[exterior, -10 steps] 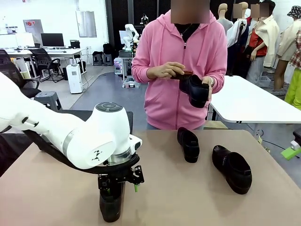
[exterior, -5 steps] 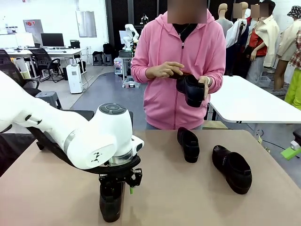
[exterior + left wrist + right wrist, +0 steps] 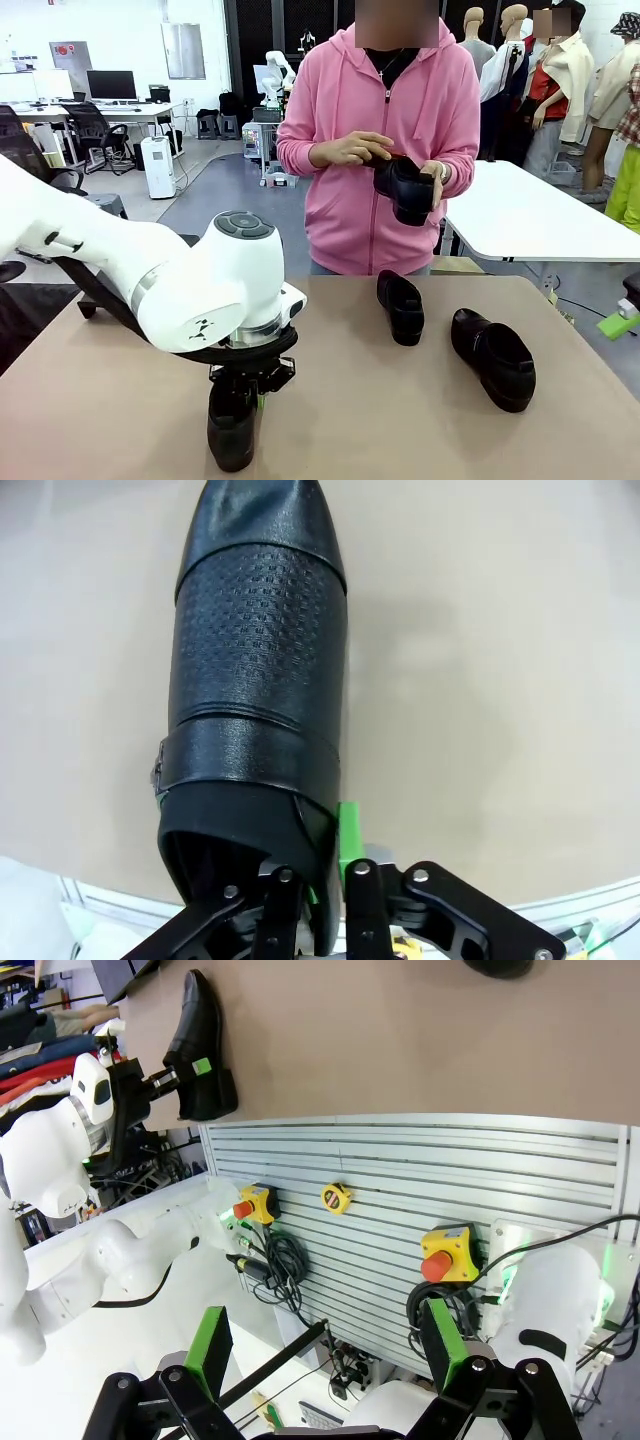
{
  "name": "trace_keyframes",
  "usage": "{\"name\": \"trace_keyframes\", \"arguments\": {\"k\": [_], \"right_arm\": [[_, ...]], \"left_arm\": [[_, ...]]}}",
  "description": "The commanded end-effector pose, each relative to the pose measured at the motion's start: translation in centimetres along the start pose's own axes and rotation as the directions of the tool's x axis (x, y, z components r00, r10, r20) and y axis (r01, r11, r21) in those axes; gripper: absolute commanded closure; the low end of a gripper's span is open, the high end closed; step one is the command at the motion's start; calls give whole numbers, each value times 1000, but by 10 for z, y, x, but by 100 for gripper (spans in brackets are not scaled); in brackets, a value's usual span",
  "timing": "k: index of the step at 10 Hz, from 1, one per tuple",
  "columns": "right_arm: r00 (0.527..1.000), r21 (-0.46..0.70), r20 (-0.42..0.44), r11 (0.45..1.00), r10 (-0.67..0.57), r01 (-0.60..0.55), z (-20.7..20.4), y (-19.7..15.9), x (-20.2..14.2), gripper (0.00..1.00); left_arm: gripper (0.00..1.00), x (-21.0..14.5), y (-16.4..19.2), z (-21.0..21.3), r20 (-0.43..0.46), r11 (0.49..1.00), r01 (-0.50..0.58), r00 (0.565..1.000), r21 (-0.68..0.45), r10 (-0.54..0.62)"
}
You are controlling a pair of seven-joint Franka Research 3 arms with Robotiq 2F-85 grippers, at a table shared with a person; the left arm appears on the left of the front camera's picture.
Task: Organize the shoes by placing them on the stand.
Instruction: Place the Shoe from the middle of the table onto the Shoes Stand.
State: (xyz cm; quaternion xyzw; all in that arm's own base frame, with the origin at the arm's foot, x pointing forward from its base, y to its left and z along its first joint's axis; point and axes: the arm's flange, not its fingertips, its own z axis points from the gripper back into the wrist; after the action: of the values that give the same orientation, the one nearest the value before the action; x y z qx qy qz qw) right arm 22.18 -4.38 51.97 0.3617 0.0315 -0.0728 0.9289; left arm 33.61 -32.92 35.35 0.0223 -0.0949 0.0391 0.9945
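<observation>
Jaws of the left gripper (image 3: 325,865) pinch the heel rim of a shoe (image 3: 260,650) on the table (image 3: 350,420), one finger inside, a green pad outside. Right gripper (image 3: 325,1320) jaws stand wide apart, holding nothing. Beyond that shoe, to its right, lie a second shoe (image 3: 401,305) and, farther right, a third shoe (image 3: 493,357); beyond those, a person (image 3: 340,210) holds the fourth shoe (image 3: 404,188)

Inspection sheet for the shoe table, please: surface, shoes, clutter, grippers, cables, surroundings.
Surface: tan table, bare between the shoes.
Job's things: near shoe at the robot's edge; middle shoe and right shoe lying apart; fourth shoe held by the person.
Clutter: nothing seen.
Grippers: left gripper shut on the near shoe's heel collar; right gripper open, off the table.
Cables: black cables on the slatted panel.
Surroundings: white table behind.
</observation>
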Motion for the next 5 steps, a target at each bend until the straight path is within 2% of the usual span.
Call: {"name": "trace_keyframes", "arguments": {"k": [1, 3, 4, 5], "right_arm": [[1000, 10, -2, 1000, 10, -10, 3, 1, -1, 0], [1000, 10, -2, 1000, 10, -10, 3, 1, -1, 0], [1000, 10, -2, 1000, 10, -10, 3, 1, -1, 0], [1000, 10, -2, 1000, 10, -10, 3, 1, -1, 0]], "left_arm": [[100, -4, 0, 11, 25, 999, -10, 1000, 40, 9], [100, -6, 7, 33, 31, 998, -8, 1000, 65, 6], [100, -13, 21, 64, 43, 999, 33, 999, 1, -33], [100, -21, 44, 96, 82, 998, 63, 995, -10, -62]]}}
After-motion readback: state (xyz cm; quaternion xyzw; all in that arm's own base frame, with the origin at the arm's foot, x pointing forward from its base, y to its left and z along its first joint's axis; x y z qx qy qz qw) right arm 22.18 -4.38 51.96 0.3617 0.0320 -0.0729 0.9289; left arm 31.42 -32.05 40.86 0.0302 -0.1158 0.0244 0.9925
